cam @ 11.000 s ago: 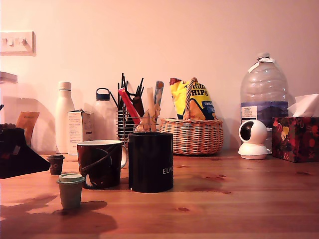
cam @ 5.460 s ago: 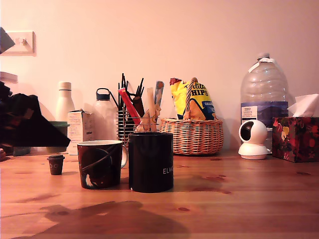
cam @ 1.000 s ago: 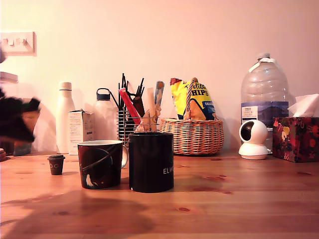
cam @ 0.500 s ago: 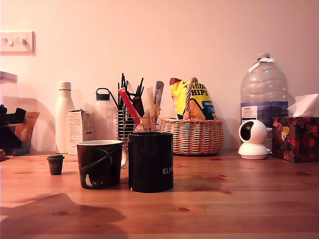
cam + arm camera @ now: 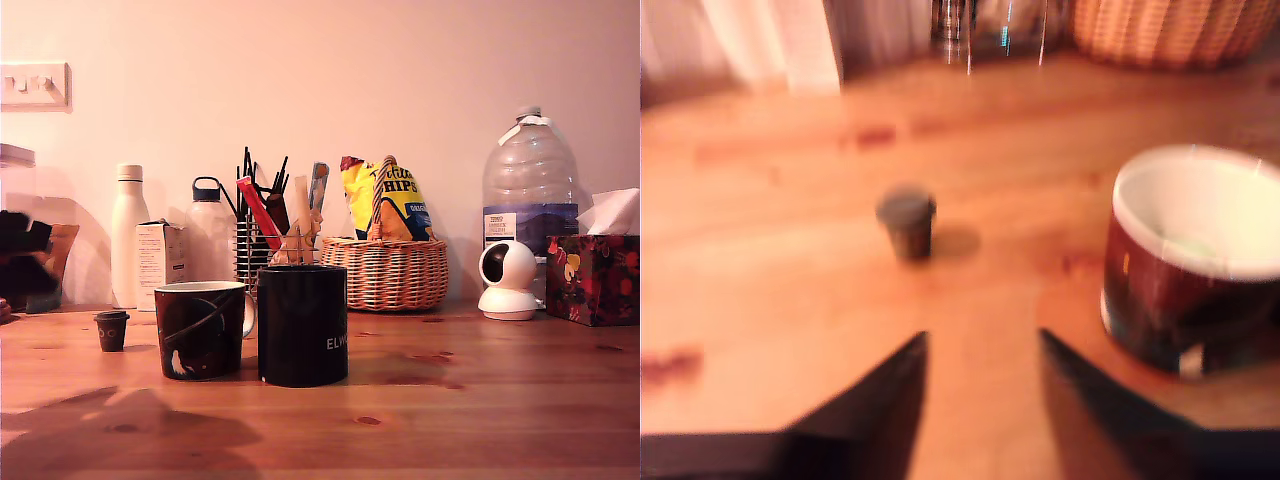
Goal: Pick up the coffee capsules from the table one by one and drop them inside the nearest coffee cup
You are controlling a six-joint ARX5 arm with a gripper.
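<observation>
A small dark brown coffee capsule (image 5: 111, 330) (image 5: 906, 222) stands upright on the wooden table, to the exterior view's left of the coffee cup (image 5: 200, 330) (image 5: 1195, 270). The cup is a dark patterned mug with a white inside. In the blurred wrist view a pale green shape (image 5: 1188, 246) lies inside it, apparently the green capsule. My gripper (image 5: 982, 335) is open and empty, its dark fingers (image 5: 880, 400) short of the brown capsule. In the exterior view the gripper (image 5: 22, 262) is a blurred dark mass at the left edge, above the table.
A plain black mug (image 5: 302, 325) stands beside the patterned one. Along the wall are a white bottle (image 5: 128, 235), a carton (image 5: 160, 265), a utensil holder (image 5: 265, 240), a wicker basket (image 5: 388, 272), a water jug (image 5: 530, 200), a white camera (image 5: 507, 280) and a tissue box (image 5: 593, 278).
The green capsule that stood on the table eleven seconds ago is gone from it. In the last second the arm rose higher at the left edge; brown capsule and mugs stayed put.
</observation>
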